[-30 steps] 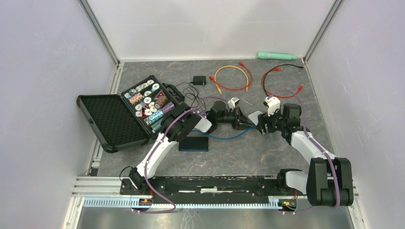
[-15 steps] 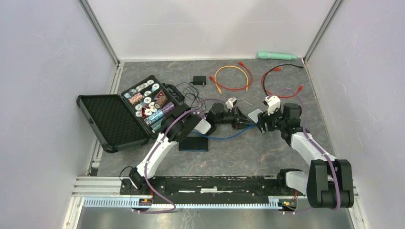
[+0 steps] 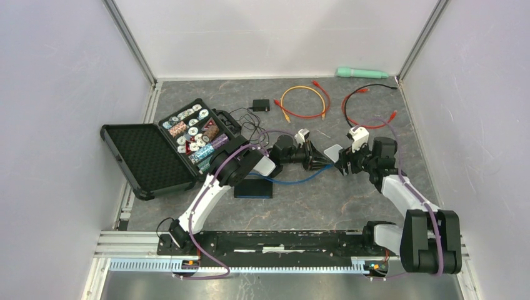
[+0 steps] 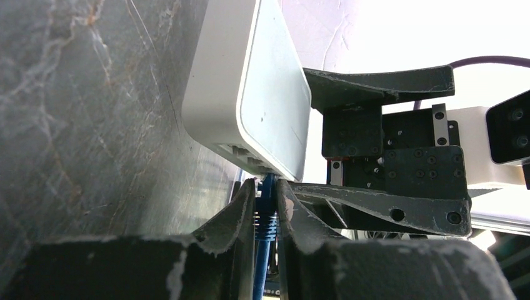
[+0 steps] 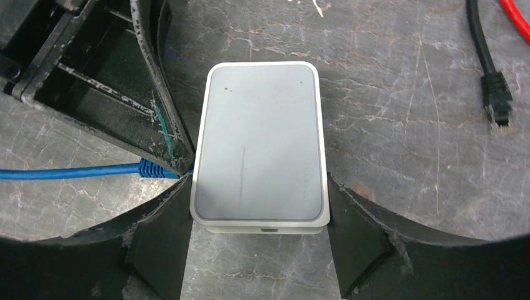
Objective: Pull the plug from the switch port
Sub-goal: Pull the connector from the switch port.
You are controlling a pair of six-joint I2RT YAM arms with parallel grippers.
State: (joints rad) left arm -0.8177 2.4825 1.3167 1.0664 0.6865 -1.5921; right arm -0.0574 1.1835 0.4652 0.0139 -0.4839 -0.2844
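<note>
**Surface.** Grey marbled table (image 3: 312,206), closed in by pale walls with aluminium rails.

**Case.** Black foam-lined case (image 3: 147,159), lid laid open at the left, its tray filled with round chips. Well apart from the work.

**Right gripper** (image 5: 260,199). Jaws spread wide and clamped across the two long sides of the switch, holding it tilted, raised off the table.

**Left gripper** (image 4: 266,199). Jaws drawn nearly together, pinching the plug right at the switch's edge.

**Dark flat slab** (image 3: 254,188). Lies under the left arm, not involved.

**Switch** (image 5: 259,137). Small white rounded box at mid-table, between the two grippers, with ports along its left side in the right wrist view.

**Spare leads.** Orange loop (image 3: 294,91) and black lead (image 3: 350,100) lie at the far edge, with a green cylinder (image 3: 362,72) beyond them.

**Blue cable** (image 5: 69,171). Runs off to the left along the table.

**Plug** (image 5: 155,169). Blue, seated in a side port of the switch. The latch tab cannot be made out.

**Step in hand.** Both grips look set and the extraction is not yet made.

**Next move.** This calls for a straight pull by the left arm along the port's axis, away from the switch. The right must hold firm so the box neither slides nor twists. If the latch is not pressed down, the plug will likely resist.
</note>
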